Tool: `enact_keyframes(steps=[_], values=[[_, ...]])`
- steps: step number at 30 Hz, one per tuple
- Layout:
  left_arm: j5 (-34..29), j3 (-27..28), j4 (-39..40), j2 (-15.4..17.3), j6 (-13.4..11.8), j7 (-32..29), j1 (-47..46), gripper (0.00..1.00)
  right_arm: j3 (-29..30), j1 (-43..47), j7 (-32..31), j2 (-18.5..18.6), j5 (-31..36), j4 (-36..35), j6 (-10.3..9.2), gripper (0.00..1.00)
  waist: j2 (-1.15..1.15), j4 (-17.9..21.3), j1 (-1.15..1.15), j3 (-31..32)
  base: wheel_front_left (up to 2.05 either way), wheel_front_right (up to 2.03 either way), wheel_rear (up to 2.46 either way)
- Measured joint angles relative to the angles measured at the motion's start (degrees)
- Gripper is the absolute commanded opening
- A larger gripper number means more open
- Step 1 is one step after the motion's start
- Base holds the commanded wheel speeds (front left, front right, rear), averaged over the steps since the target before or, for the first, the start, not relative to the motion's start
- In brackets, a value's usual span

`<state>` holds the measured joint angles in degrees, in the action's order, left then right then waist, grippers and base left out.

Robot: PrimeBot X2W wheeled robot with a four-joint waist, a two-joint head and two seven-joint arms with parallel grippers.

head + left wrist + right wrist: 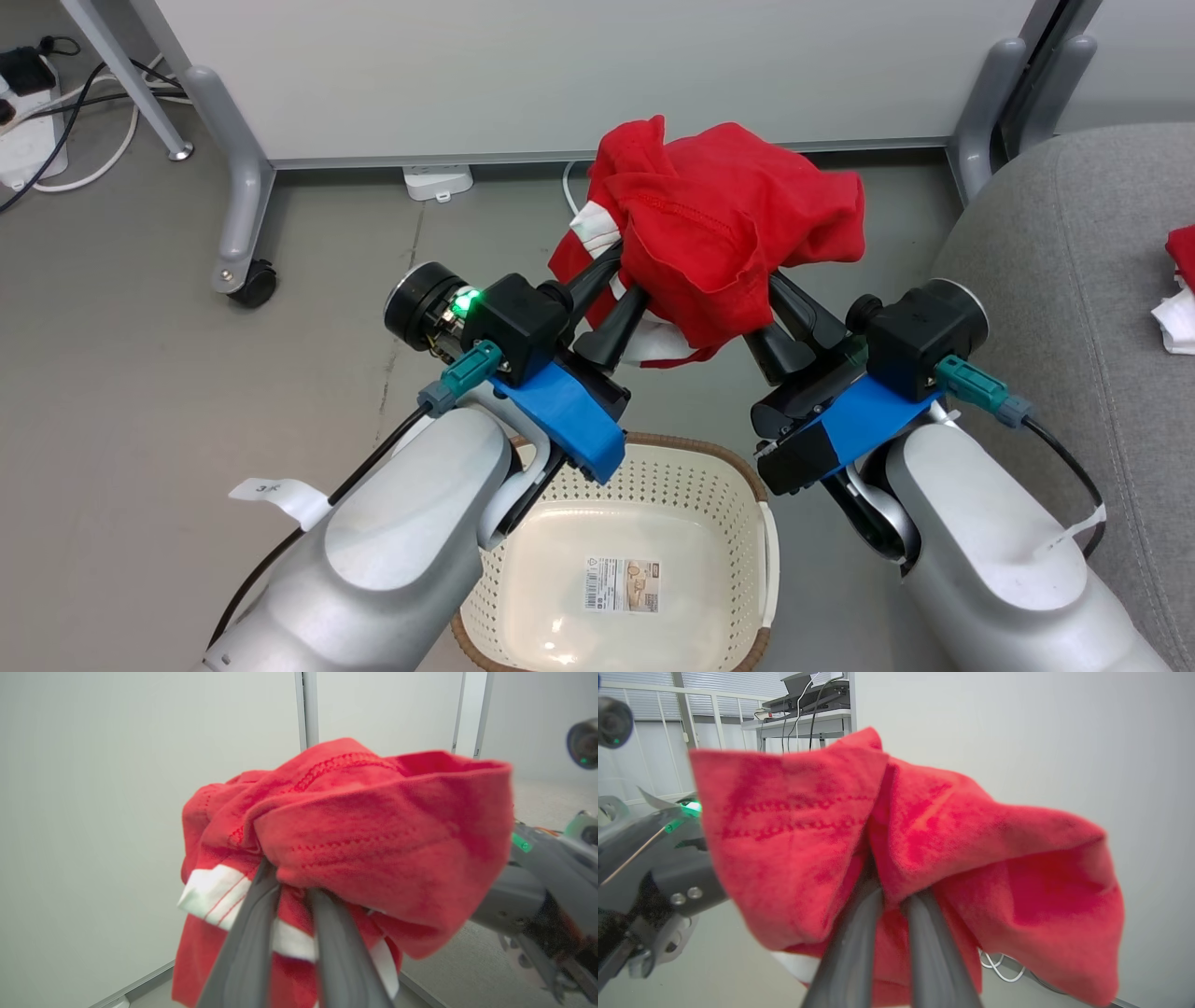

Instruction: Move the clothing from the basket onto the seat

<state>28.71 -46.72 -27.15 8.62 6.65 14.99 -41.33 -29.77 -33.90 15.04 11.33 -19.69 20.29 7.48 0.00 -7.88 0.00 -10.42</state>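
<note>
A white partition panel (pixel 597 75) was seen across the back, carried on grey metal legs (pixel 247 201). A black caster (pixel 254 283) was fitted under the left leg. A grey floor (pixel 140 392) was spread before the panel. A white socket block (pixel 437 180) was laid at the panel's foot, and a cabled power strip (pixel 28 140) was left to the panel's left. Beyond the panel's edge, a wire-laden desk (pixel 798 718) was set against slatted blinds (pixel 728 681).

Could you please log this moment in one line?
left gripper: shut on garment | right gripper: shut on garment | basket: empty
</note>
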Motion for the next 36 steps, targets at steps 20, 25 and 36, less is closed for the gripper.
enact_keyframes(steps=[20,25,36], values=[[-1.5,1.4,-0.2,0.2,-0.3,0.0,0.3,1.00,1.0,0.4,0.0,0.4,0.1,-0.2,0.00,0.00,0.00,0.4,0.00,0.6,0.00,0.00,0.00],[-2.0,1.8,-0.3,0.5,-0.3,0.0,0.9,1.00,1.6,0.9,0.0,0.5,0.5,-0.3,0.00,0.00,0.00,0.4,0.00,0.6,0.00,0.00,0.00],[-2.5,2.6,-0.4,1.0,-0.3,0.0,2.1,1.00,5.6,2.7,0.0,0.9,2.0,-0.6,0.00,0.00,0.00,0.5,0.00,0.9,0.00,0.00,0.00]])
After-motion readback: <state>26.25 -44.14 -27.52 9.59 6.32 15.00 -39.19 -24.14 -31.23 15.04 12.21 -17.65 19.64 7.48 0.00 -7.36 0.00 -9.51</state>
